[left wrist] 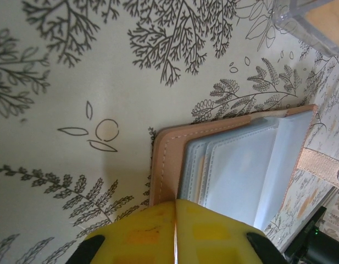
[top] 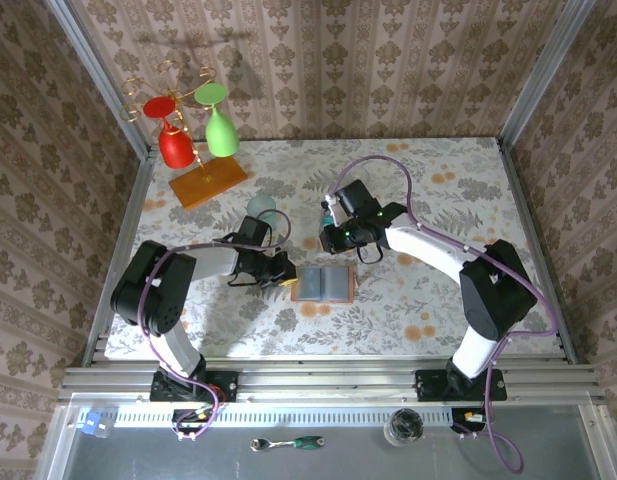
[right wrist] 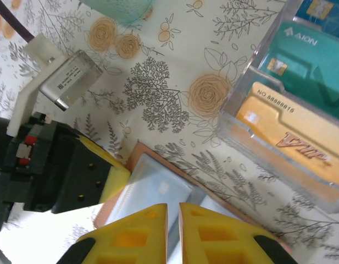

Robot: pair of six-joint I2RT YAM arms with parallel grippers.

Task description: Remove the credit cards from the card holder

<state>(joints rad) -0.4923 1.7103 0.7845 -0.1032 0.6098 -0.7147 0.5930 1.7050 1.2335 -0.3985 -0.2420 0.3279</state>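
Note:
The card holder (top: pixel 323 284) lies open on the flowered table, grey-blue pockets up inside a brown border. My left gripper (top: pixel 288 277) is shut on its left brown edge; in the left wrist view the yellow fingertips (left wrist: pixel 174 204) meet right on that border of the holder (left wrist: pixel 240 165). My right gripper (top: pixel 340 238) hovers just past the holder's far edge. Its jaws (right wrist: pixel 173 208) stand a narrow slit apart over a pocket (right wrist: pixel 158 187), nothing visibly between them. A pale card's chip (right wrist: pixel 164 188) shows inside that pocket. Teal (right wrist: pixel 301 60) and orange (right wrist: pixel 290 132) credit cards lie in a clear box (right wrist: pixel 251 132).
A wire rack on an orange wooden base (top: pixel 208 183) holds a red glass (top: pixel 175 145) and a green one (top: pixel 221 130) at the back left. A teal cup (top: pixel 261 207) stands behind the left gripper. The clear box (left wrist: pixel 301 22) sits close beyond the holder.

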